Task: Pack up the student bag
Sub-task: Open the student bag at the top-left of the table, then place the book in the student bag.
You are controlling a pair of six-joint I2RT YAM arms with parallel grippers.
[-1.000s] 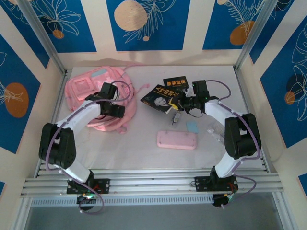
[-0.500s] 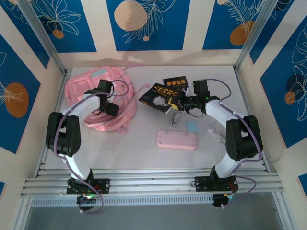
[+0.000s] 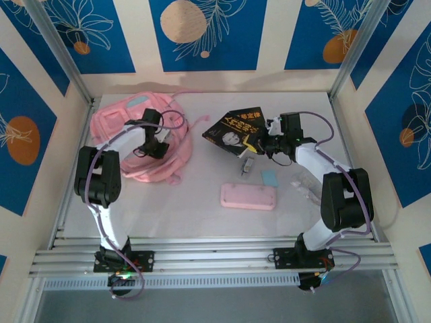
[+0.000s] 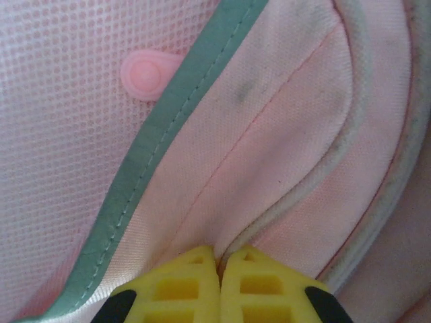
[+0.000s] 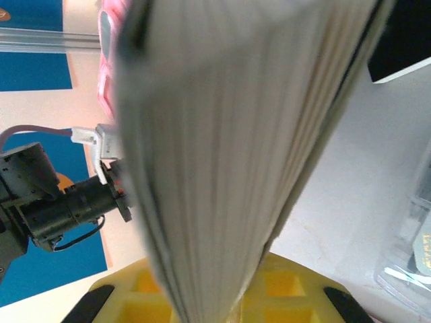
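The white table (image 3: 202, 215) carries the student bag (image 3: 111, 128); left fingers (image 4: 178, 289) pinch its fabric, likely to lift an opening, while right fingers (image 5: 289, 286) clamp a book (image 3: 232, 131) right of it for packing.

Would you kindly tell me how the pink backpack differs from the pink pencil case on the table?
The backpack is large, soft and rumpled; the pencil case is small, flat and rectangular. The left gripper pinches the backpack; the pencil case lies untouched. Both are pink.

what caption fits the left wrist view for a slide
Left tool closed on a fold of the pink student bag, near its teal trim and a pink snap
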